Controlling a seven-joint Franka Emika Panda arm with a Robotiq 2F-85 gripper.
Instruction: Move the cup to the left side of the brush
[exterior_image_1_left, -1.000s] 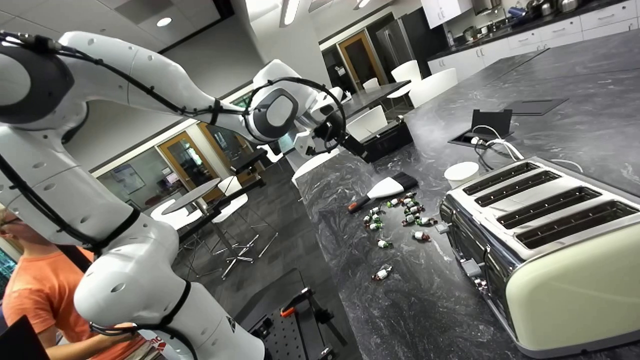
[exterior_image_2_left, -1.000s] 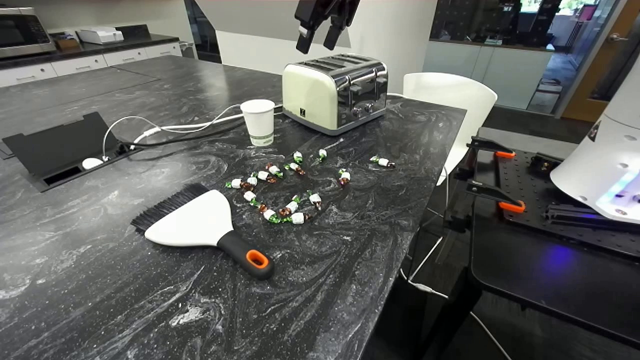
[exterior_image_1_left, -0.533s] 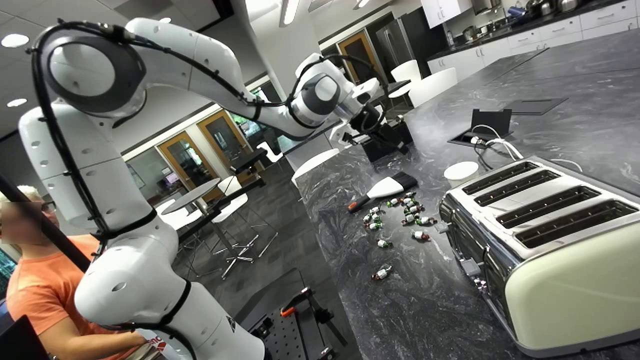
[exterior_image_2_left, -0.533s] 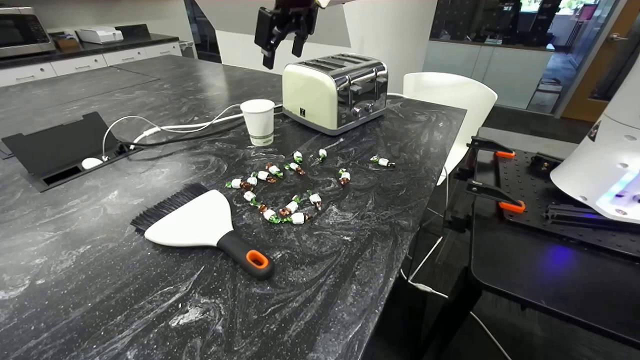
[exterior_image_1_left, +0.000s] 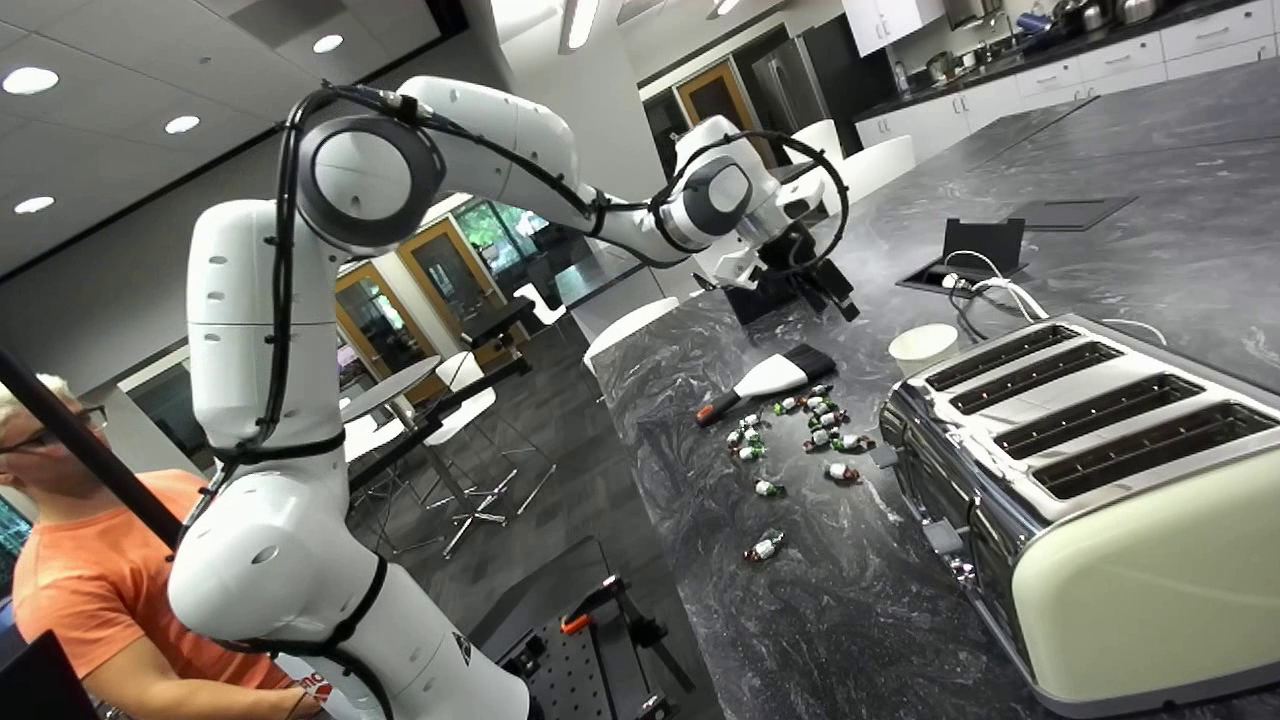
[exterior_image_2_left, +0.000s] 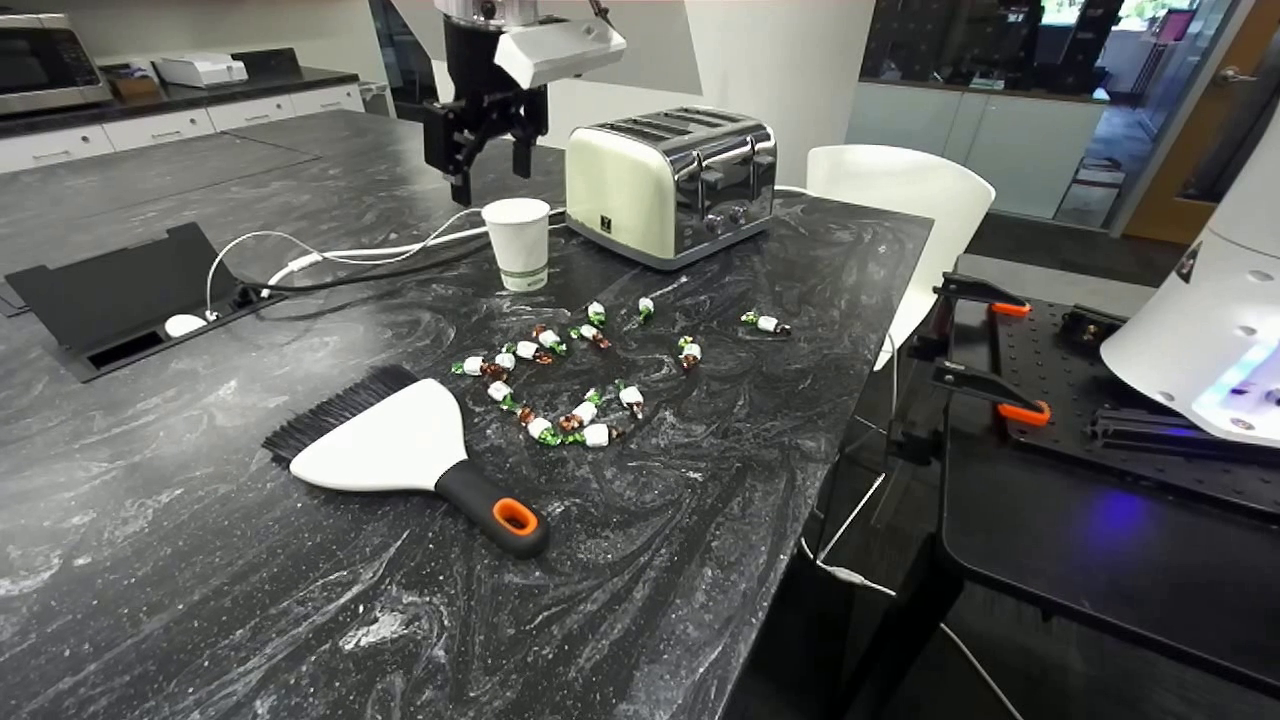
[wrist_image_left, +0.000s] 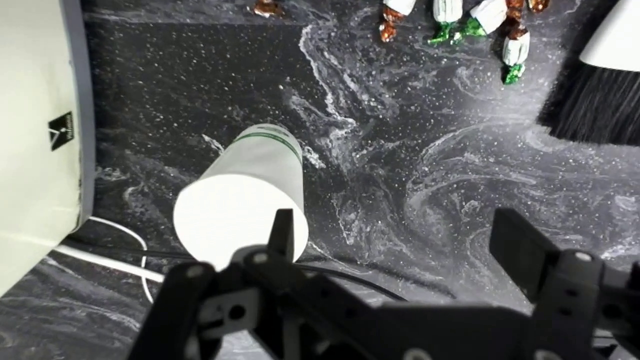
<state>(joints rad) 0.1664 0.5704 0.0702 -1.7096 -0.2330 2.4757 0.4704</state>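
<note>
Your claw (wrist_image_left: 393, 225) hangs wide and empty near the upright cup (exterior_image_2_left: 520, 243): you seem to be at the reach, and next must centre over it and lower.

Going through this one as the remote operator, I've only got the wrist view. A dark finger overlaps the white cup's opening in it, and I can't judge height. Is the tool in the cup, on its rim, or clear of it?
Observer: Clear of it. In both exterior views there is a visible gap between the tool and the cup.

Operator: Good. At my right edge I get only part of the brush. Where does the rest of it point?

Observer: An exterior view shows its black handle pointing toward the edge of the counter on the side of the robot's base.
</note>
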